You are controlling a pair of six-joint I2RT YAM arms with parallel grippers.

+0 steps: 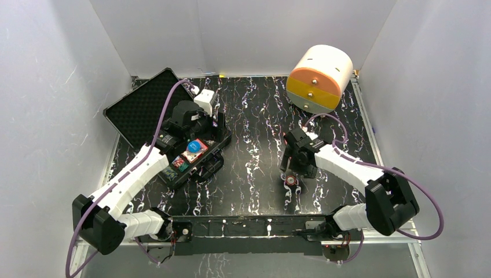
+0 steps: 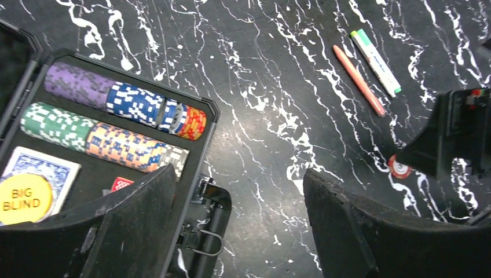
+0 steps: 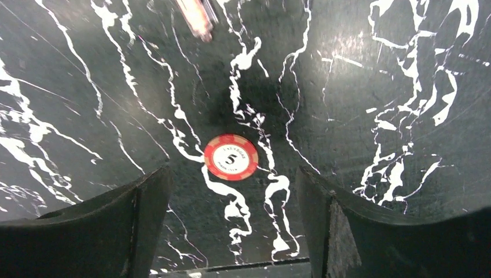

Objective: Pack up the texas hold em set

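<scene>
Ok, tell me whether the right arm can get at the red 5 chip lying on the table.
Probably yes. The right gripper hangs right above the red 5 chip, jaws open on either side of it, and nothing sits between them. It lies flat on the table.

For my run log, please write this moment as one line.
left gripper: open, above case edge | right gripper: open, above red chip | red chip: flat on table, outside case
</scene>
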